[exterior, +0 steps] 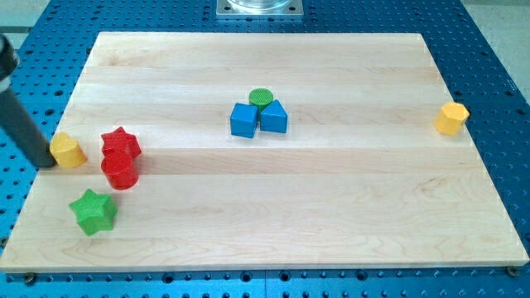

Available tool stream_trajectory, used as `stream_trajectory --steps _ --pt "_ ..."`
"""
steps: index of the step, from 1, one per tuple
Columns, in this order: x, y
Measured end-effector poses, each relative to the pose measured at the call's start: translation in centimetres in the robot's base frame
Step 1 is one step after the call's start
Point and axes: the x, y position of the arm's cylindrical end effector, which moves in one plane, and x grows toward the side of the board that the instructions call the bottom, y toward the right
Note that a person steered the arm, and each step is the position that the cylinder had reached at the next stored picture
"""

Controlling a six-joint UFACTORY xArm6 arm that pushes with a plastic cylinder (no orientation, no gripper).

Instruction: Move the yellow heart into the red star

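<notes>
The yellow heart (68,151) lies near the board's left edge. The red star (121,143) sits just to its right with a small gap between them. My dark rod comes down from the view's upper left, and my tip (45,163) rests right against the heart's left side. A red cylinder (119,171) touches the star from below.
A green star (93,211) lies below the red pair. A blue cube (243,119), a blue triangular block (274,117) and a green cylinder (262,98) cluster mid-board. A yellow hexagonal block (451,118) stands at the right edge. The wooden board (331,207) lies on a blue perforated table.
</notes>
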Motion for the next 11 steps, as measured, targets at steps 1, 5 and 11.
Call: stream_trajectory --steps 1,5,11 --pt "-3.7 0.1" --pt "0.7 -0.6" --pt "-2.5 7.7"
